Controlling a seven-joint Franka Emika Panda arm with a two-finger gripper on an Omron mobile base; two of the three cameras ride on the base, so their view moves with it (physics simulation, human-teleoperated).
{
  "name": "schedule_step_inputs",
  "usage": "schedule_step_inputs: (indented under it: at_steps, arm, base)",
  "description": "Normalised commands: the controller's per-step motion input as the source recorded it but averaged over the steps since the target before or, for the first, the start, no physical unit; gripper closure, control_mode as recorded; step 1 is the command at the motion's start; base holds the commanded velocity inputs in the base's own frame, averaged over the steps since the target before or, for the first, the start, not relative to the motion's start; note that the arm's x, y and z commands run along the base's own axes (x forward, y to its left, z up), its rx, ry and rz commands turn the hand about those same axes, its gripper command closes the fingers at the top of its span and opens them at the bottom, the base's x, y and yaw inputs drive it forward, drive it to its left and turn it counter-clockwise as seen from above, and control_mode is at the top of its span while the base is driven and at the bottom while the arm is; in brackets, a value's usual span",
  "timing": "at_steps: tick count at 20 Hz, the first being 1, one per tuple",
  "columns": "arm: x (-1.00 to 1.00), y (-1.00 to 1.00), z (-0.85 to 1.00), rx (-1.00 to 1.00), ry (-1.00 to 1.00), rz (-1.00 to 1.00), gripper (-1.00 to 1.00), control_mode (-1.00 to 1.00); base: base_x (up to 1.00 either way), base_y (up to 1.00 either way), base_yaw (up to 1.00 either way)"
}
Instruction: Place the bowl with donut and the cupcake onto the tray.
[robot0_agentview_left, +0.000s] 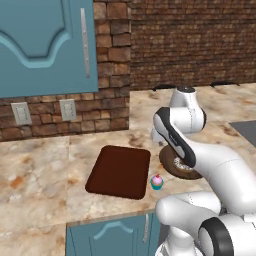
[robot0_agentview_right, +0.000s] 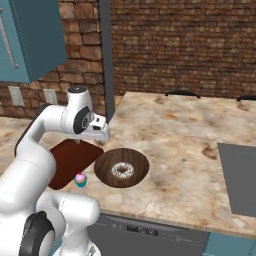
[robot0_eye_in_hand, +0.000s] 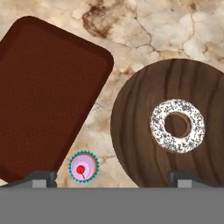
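1. The hand (robot0_eye_in_hand: 111, 179) is held open above the tabletop (robot0_agentview_right: 190, 140), gripping nothing.
2. The bowl (robot0_eye_in_hand: 144, 131), holding the donut (robot0_eye_in_hand: 177, 125), and the cupcake (robot0_eye_in_hand: 84, 166) are seen beside the tray (robot0_eye_in_hand: 43, 96).
3. The bowl is judged stiff and best taken at its rim; the cupcake, light and soft, by its wrapper.

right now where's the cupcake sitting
The cupcake stands on the counter, in the gap between the tray and the bowl, just off the tray's near corner and touching neither.
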Motion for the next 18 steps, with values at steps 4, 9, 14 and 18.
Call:
schedule_step_inputs:
  at_steps: [4,9,14,18]
  arm:
    - [0.00,-0.03,-0.26,0.00,0.01,0.00,-1.00,-1.00]
    - [0.00,0.00,-0.26,0.00,0.01,0.00,-1.00,-1.00]
    - [0.00,0.00,-0.23,0.00,0.00,0.00,-1.00,-1.00]
    - [0.00,0.00,-0.22,0.00,0.01,0.00,-1.00,-1.00]
  base:
    - [0.00,0.00,0.00]
    - [0.00,0.00,0.00]
    - [0.00,0.00,0.00]
    - [0.00,0.00,0.00]
